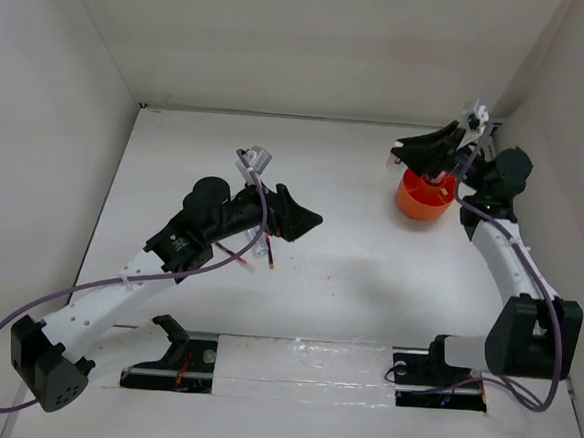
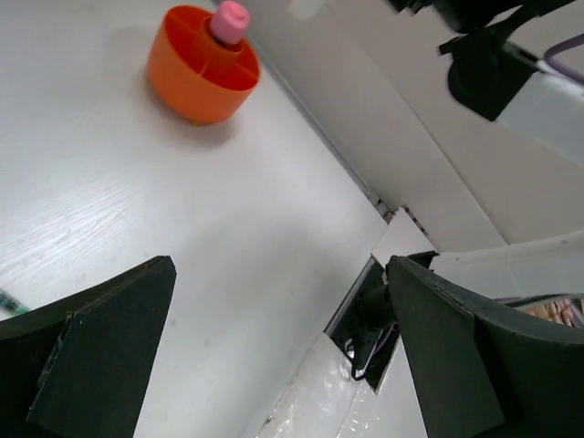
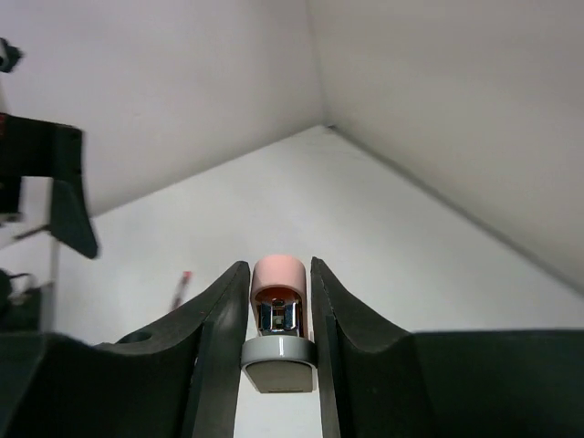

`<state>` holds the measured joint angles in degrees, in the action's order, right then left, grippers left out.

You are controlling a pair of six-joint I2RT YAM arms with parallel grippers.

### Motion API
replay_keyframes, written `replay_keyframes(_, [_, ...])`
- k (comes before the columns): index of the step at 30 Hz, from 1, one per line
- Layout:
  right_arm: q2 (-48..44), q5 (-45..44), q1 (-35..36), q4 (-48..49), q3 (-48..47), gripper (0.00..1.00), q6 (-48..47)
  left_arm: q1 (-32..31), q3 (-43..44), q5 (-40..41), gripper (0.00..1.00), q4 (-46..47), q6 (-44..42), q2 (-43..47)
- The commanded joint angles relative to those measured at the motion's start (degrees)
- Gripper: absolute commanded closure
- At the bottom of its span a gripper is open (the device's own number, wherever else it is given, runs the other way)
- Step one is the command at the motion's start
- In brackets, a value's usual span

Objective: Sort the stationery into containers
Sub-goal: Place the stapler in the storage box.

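The orange tub (image 1: 420, 208) stands at the far right of the table. A pink-topped item (image 2: 230, 20) stands upright in the tub (image 2: 187, 87). My right gripper (image 1: 405, 153) hovers above the tub's left side. In the right wrist view that gripper (image 3: 277, 265) is shut on a small pink-capped piece (image 3: 278, 278) with a metal middle and a grey base. My left gripper (image 1: 310, 221) hangs mid-table, and its jaws (image 2: 278, 265) stand wide open with nothing between them. Thin red pens (image 1: 266, 260) lie on the table under the left arm, partly hidden.
White walls close the table in at the back and on both sides. The right wall runs close behind the tub. The arm bases and a dark slot (image 1: 192, 357) sit along the near edge. One red pen (image 3: 180, 290) shows far off in the right wrist view.
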<state>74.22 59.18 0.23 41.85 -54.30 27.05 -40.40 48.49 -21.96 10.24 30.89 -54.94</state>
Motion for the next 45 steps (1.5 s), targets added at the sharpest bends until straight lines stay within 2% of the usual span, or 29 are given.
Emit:
replay_keyframes(1, [5.7, 5.1, -5.3, 2.6, -9.1, 1.00, -8.3, 0.1, 6.4, 9.4, 0.00, -14.8, 2.7, -0.2])
replay_keyframes(3, [10.8, 13.1, -9.6, 1.6, -17.5, 1.00, -7.8, 0.1, 9.9, 13.8, 0.00, -22.2, 2.0, -0.2])
replay_keyframes(4, [16.3, 15.4, -10.9, 0.5, -20.5, 1.00, -7.8, 0.1, 10.7, 15.7, 0.00, -28.0, 1.4, -0.2])
replay_keyframes(5, [19.3, 17.7, -12.0, -0.1, -23.3, 1.00, -7.2, 0.1, 11.2, 19.7, 0.00, -30.4, 0.7, 1.0])
replay_keyframes(8, [29.3, 22.6, -15.1, -0.7, -33.0, 1.00, -2.9, 0.1, 11.2, 24.7, 0.00, -35.5, -2.1, 4.7])
replay_keyframes(10, [31.3, 22.6, -15.7, 11.3, -34.0, 1.00, 3.8, 0.7, 11.2, 25.3, 0.00, -36.1, -3.7, 6.0])
replay_keyframes(13, [36.0, 26.1, -15.7, 17.9, -39.4, 1.00, 13.4, 1.3, 9.1, 24.8, 0.00, -36.1, -6.8, 7.3])
replay_keyframes(14, [36.8, 26.2, -15.2, 25.1, -39.4, 1.00, 18.8, 1.3, 8.5, 24.8, 0.00, -35.6, -6.8, 7.3])
replay_keyframes(15, [37.6, 26.2, -15.2, 34.4, -38.6, 1.00, 32.1, 1.9, 7.9, 23.7, 0.00, -34.9, -7.5, 7.3])
replay_keyframes(16, [38.1, 25.5, -15.8, 48.4, -38.6, 1.00, 37.5, 1.9, 7.9, 22.8, 0.00, -34.9, -8.2, 7.3])
replay_keyframes(18, [39.2, 25.5, -15.8, 55.0, -39.8, 1.00, 45.9, 2.5, 7.9, 21.9, 0.00, -34.9, -8.2, 6.8])
replay_keyframes(20, [39.9, 24.2, -17.4, 58.8, -39.8, 1.00, 47.2, 2.5, 7.4, 20.8, 0.00, -34.4, -8.9, 6.8])
replay_keyframes(21, [38.9, 23.3, -18.1, 61.5, -36.3, 1.00, 48.2, 2.5, 7.4, 20.8, 0.00, -34.4, -8.9, 6.8])
replay_keyframes(24, [35.7, 20.9, -20.3, 62.1, -26.5, 1.00, 44.1, 2.5, 6.9, 19.6, 0.00, -33.8, -9.4, 6.8])
replay_keyframes(28, [31.8, 19.8, -21.8, 62.1, -19.3, 1.00, 39.8, 2.5, 6.9, 19.0, 0.00, -33.8, -9.4, 6.2])
replay_keyframes(45, [39.3, 17.6, -26.4, 62.0, -21.1, 1.00, 37.3, 2.5, 6.9, 17.3, 0.00, -33.3, -10.5, 2.0])
